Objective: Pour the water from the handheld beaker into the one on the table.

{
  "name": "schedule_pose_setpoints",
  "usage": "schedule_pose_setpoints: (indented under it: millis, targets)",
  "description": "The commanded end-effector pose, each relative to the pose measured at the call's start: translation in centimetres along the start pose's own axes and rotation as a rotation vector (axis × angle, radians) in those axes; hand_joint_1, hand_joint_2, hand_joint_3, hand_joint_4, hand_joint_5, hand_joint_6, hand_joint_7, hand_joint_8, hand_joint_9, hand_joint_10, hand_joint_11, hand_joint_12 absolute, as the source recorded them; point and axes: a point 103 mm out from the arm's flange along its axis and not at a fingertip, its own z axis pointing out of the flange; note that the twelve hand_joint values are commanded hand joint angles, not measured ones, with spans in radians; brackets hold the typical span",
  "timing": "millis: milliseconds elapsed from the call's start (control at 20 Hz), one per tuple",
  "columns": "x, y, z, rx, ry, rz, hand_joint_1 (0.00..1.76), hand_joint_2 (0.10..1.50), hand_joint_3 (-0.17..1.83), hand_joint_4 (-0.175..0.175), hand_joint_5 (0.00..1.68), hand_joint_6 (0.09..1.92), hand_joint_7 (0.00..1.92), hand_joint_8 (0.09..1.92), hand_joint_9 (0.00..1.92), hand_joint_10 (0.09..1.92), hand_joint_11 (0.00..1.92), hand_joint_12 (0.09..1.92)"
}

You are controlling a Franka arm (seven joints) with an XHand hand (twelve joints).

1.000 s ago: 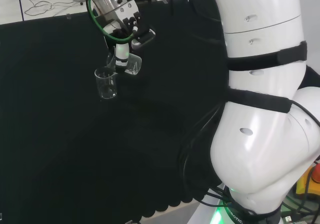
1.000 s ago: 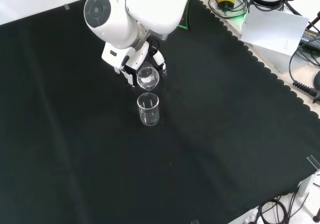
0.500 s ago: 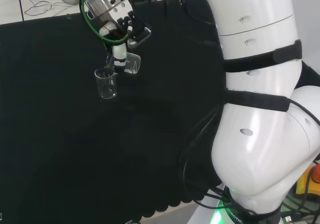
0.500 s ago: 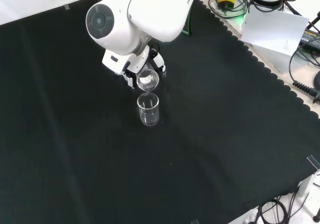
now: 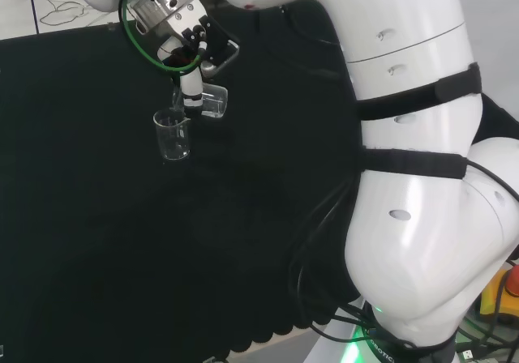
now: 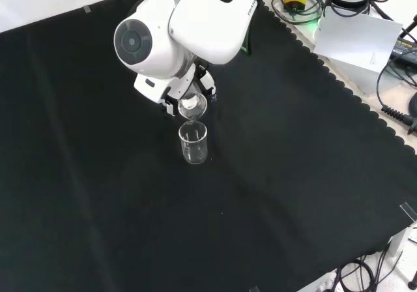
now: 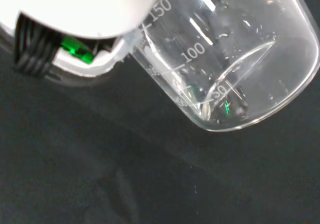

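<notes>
The hand (image 5: 191, 83) is shut on a clear glass beaker (image 5: 213, 102) and holds it tilted in the air. That held beaker's lip leans over the rim of a second clear beaker (image 5: 172, 134), which stands upright on the black cloth. In the front view the held beaker (image 6: 193, 104) hangs just behind and above the standing beaker (image 6: 193, 142), under the hand (image 6: 156, 88). Up close in the wrist view, the held beaker (image 7: 225, 59) lies steeply tipped against the blurred white hand (image 7: 75, 9), with printed graduations and droplets on its wall. How much water either beaker holds I cannot tell.
The arm's big white links (image 5: 413, 177) rise at the right of the head view. A white link with a round grey cap (image 6: 133, 41) stands above the hand in the front view. Cables, paper and devices (image 6: 358, 38) lie beyond the cloth's scalloped edge.
The arm has swung a little to the left in the head view and the held beaker tips further towards the standing beaker. The standing beaker has not moved.
</notes>
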Motion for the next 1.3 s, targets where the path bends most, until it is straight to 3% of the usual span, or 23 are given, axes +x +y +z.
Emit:
schedule_pose_setpoints:
  millis: [50,1300]
  targets:
    - [0.3,0.0,-0.1,0.020,-0.024,0.009,1.30,0.50,0.90,0.037,1.26,0.79,1.46,0.49,1.34,0.40,1.11,0.88]
    - [1.3,0.3,-1.4,0.100,-0.123,0.042,1.30,0.51,0.90,0.033,1.23,0.84,1.43,0.55,1.32,0.44,1.11,0.88]
